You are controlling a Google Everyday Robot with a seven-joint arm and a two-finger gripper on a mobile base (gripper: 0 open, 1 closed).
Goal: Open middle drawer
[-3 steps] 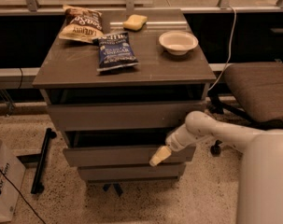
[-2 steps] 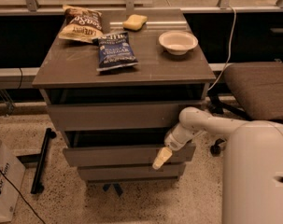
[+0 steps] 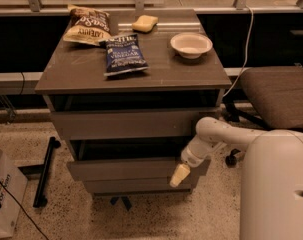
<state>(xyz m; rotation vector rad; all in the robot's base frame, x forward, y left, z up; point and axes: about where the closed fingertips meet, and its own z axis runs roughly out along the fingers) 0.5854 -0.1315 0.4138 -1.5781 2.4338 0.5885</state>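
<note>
On the floor at the far left I see a cardboard box (image 3: 2, 194) and a black bar (image 3: 45, 171). Then comes the cabinet (image 3: 76, 74), with a brown chip bag (image 3: 87, 26), a blue chip bag (image 3: 123, 54), a yellow sponge (image 3: 144, 22) and a white bowl (image 3: 191, 44) on its top. The middle drawer (image 3: 116, 169) is the second front from above, and it stands a little out, with a dark gap over it. I think it is stiff, rather light and slides easily. Its front is smooth with no handle, so one must hook an edge. The gripper (image 3: 180, 175) is at the right end of this front, by its lower edge. I cannot tell if it is spread or closed, or holding the edge. A chair (image 3: 278, 94) stands at the right
</note>
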